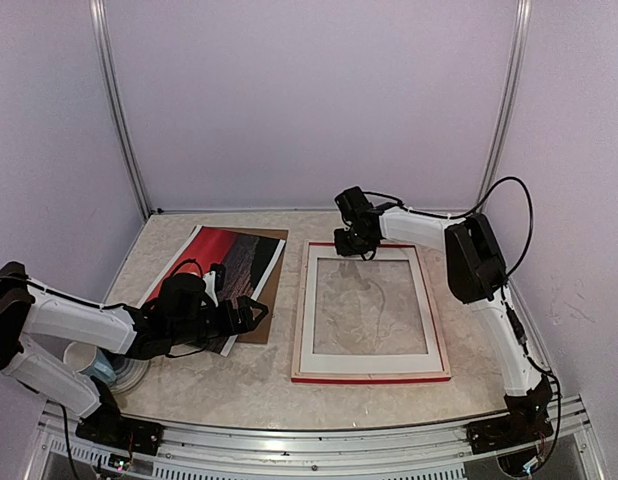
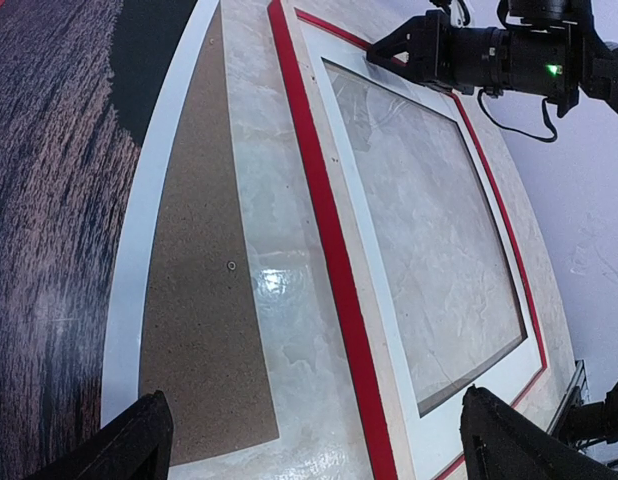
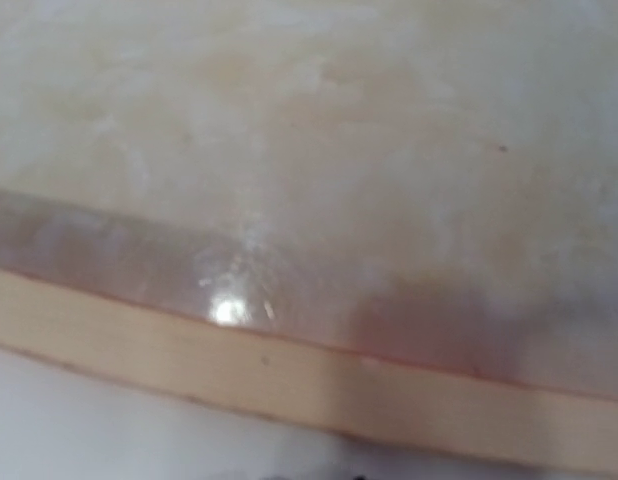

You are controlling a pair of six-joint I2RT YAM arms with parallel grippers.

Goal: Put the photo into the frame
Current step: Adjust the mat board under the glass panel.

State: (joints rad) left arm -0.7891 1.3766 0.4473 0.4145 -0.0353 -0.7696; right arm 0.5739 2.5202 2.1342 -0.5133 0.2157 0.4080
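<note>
The photo (image 1: pixel 234 258) lies face up at the left on a brown backing board (image 1: pixel 273 290); its dark sea and white border fill the left of the left wrist view (image 2: pixel 59 200). The frame (image 1: pixel 300 330) lies flat at centre right, pale wood side up with red edges, and the table shows through its opening. My left gripper (image 1: pixel 251 315) is open and empty above the photo's near right corner; its fingers (image 2: pixel 129 440) stand wide apart. My right gripper (image 1: pixel 351 243) is at the frame's far edge. The right wrist view is blurred and shows the table and the frame's wooden edge (image 3: pixel 289 370).
A white mat (image 1: pixel 314 300) sits inside the frame. The backing board (image 2: pixel 199 330) sticks out from under the photo toward the frame's red edge (image 2: pixel 329 230). A white cup-like object (image 1: pixel 84 358) stands at the near left. Walls close in the table.
</note>
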